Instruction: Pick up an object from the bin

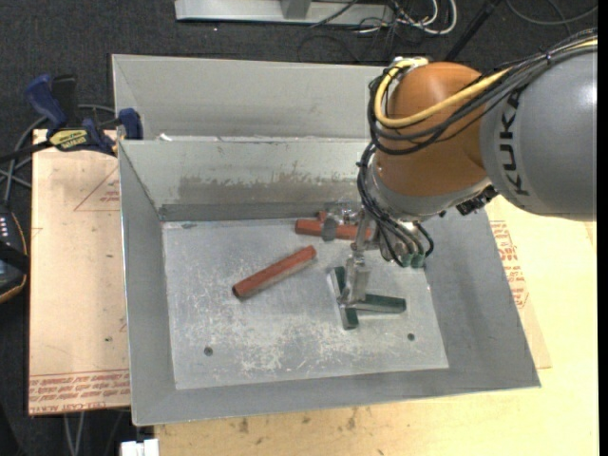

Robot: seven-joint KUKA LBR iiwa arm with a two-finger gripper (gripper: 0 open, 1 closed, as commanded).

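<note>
1. Lying on the right part of the bin's (pixel 285 350) floor, the dark green thing (pixel 382 303) looks like two narrow bars meeting in a rough V. One bar runs toward the right wall, and the other slants from the back toward the front.
2. The gripper (pixel 357 291) comes down right where the two bars meet, with its tip on or just above the slanted bar. Whether it touches the bar cannot be told from this angle.
3. How far open the gripper stands cannot be told, nor whether it has any hold of the green thing, which lies flat on the floor.
4. A red-brown stick (pixel 275 273) lies flat to the left of the gripper, near the middle of the floor and apart from the green thing. It slants from front-left to back-right.
5. An orange-handled tool (pixel 312 226) lies just behind the gripper, near the foot of the back wall. A grey metal part across its middle is partly hidden by the robot's wrist.
6. Above the gripper sits the round orange cover (pixel 427 131) of the wrist, with yellow and black cables (pixel 391 88) looped around it. The grey arm (pixel 556 131) leads off to the right.
</note>
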